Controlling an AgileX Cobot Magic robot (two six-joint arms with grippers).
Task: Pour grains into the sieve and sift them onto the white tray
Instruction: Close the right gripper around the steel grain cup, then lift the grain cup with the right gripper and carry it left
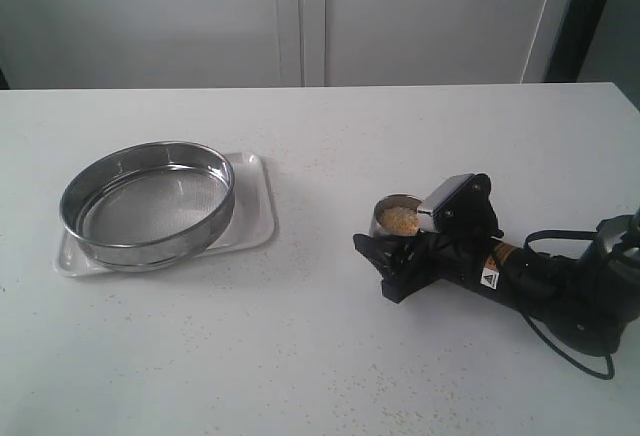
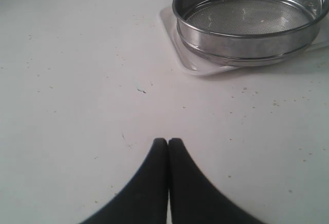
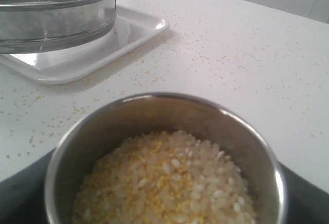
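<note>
Grains (image 3: 169,183): heaped in the steel cup (image 1: 378,224), well apart from the sieve (image 1: 160,241) on the white tray (image 1: 255,206).
Right gripper (image 1: 388,231): jaws flank the cup; firm contact cannot be told.
Left gripper (image 2: 168,142): clenched, empty.
Advice: grip squarely, lift level.

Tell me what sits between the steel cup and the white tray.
Nothing but bare tabletop speckled with stray grains, between cup and white tray; the exterior and right wrist views both show it.

Steel cup (image 3: 92,136) close up, nearly full w/ grains (image 3: 164,183), yellow + whitish mixed. Beyond cup: sieve (image 3: 51,13) resting on white tray (image 3: 128,34). Stray bits on table (image 3: 247,64) btw cup and tray.
</note>
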